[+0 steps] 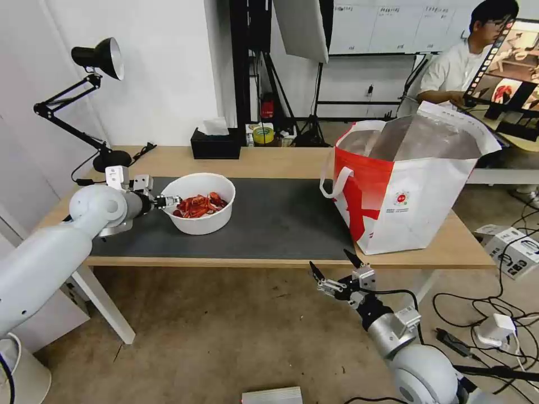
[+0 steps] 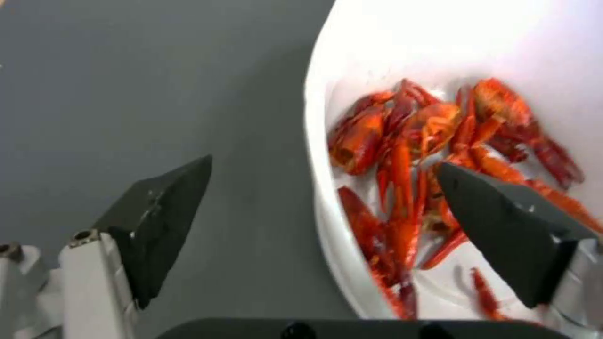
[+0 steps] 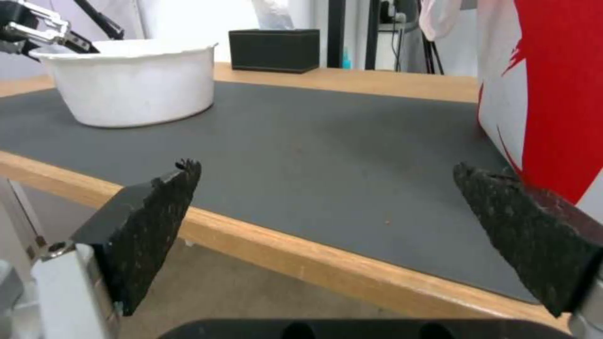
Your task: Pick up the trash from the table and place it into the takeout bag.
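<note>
Fingers of the left gripper [image 1: 173, 202] spread apart, straddling the near-left rim of the white bowl [image 1: 197, 224]: one fingertip inside above the red crayfish shells [image 2: 427, 155], the other outside over the dark grey mat [image 1: 281, 224]. Open mat beyond the bowl, stretching from that gripper toward the takeout bag [image 1: 410, 185] at the far end of the table [image 1: 269, 160]. Black tissue box [image 1: 215, 145] behind the bowl, well apart from it, near the table's back edge.

Round, so no long axis; upright on the mat, mouth up, rim thin and slightly wavy, shells heaped in the bottom, claws and tails pointing every way.

Right gripper [image 1: 336, 270] low, just off the table's front edge, tips apart and holding nothing, aimed across the mat. Bag just beside its outer finger [image 3: 527, 235], upright, mouth open, silver lining showing, red side panel facing the bowl.
</note>
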Motion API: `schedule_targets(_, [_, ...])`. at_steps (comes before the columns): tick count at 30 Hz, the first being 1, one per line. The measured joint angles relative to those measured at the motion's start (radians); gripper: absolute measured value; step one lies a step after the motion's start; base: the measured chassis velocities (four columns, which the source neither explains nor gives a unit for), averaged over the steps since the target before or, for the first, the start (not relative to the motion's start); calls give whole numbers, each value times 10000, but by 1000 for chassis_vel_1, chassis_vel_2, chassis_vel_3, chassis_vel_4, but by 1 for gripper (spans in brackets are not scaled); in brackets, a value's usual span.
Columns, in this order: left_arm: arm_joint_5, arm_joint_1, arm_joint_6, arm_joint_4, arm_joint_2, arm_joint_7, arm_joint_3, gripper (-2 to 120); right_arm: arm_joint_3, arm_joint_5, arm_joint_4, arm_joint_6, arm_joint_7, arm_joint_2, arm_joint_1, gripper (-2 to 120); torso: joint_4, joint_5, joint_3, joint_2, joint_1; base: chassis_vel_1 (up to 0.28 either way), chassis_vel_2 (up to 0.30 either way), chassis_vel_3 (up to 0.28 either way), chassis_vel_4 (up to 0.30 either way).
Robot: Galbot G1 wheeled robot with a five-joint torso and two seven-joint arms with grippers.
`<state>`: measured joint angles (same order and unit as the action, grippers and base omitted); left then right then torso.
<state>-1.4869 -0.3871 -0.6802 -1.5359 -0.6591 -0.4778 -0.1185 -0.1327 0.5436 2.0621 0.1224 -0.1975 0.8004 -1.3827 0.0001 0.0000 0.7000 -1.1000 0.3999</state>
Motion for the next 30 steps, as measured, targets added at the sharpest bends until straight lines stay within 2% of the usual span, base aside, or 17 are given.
schedule_targets(3, [-374,85,21,2,-57,-273,-46,84,-21,-37,25,46,-29,5,-20,100,-2,1,0,1,0,0,0,0,0])
schedule_targets(4, [-374,85,21,2,-57,-273,-46,84,-21,-37,25,46,-29,5,-20,100,-2,1,0,1,0,0,0,0,0])
schedule_targets(7, [-432,182,23,-20,17,-313,-256,69,-74,-47,84,67,-53,6,-58,100,-1,-1,0,0,0,0,0,0,0])
schedule_targets(8, [-432,182,23,-20,17,-313,-256,69,-74,-47,84,67,-53,6,-58,100,-1,-1,0,0,0,0,0,0,0])
schedule_targets(10, [-470,270,-23,-52,92,-315,-381,59,-104,-49,116,75,-58,-2,-91,100,-1,1,0,0,0,0,0,0,0])
schedule_targets(11, [-470,270,-23,-52,92,-315,-381,59,-104,-49,116,75,-58,-2,-91,100,-1,1,0,0,0,0,0,0,0])
schedule_targets(14, [-499,372,-118,-99,203,-314,-578,46,-146,-56,157,86,-71,2,-128,100,-2,0,0,0,1,0,0,0,0])
schedule_targets(15, [-499,372,-118,-99,203,-314,-578,46,-146,-56,157,86,-71,2,-128,100,-2,0,0,0,1,0,0,0,0])
schedule_targets(18, [-558,409,-173,-158,274,-315,-696,30,-159,-60,180,93,-84,11,-140,100,-1,0,0,0,0,0,0,0,0])
schedule_targets(19, [-558,409,-173,-158,274,-315,-696,30,-159,-60,180,93,-84,11,-140,100,-1,0,0,0,0,0,0,0,0])
schedule_targets(21, [-556,345,-160,-212,276,-315,-692,19,-171,-60,179,122,-91,42,-141,100,-2,1,0,0,0,0,0,0,0])
schedule_targets(22, [-556,345,-160,-212,276,-315,-692,19,-171,-60,179,122,-91,42,-141,100,-2,1,0,0,0,0,0,0,0])
schedule_targets(25, [-540,160,-6,-291,223,-316,-605,5,-199,-73,126,165,-92,154,-169,100,-1,0,0,0,0,0,0,0,0])
schedule_targets(26, [-540,160,-6,-291,223,-316,-605,5,-199,-73,126,165,-92,154,-169,100,-1,0,0,0,0,0,0,0,0])
schedule_targets(27, [-539,128,95,-319,212,-331,-576,0,-200,-97,120,178,-92,183,-181,100,-2,0,0,0,0,0,0,0,0])
schedule_targets(30, [-552,127,174,-325,209,-344,-537,0,-199,-110,121,184,-92,189,-183,100,-1,1,0,0,0,0,0,0,0])
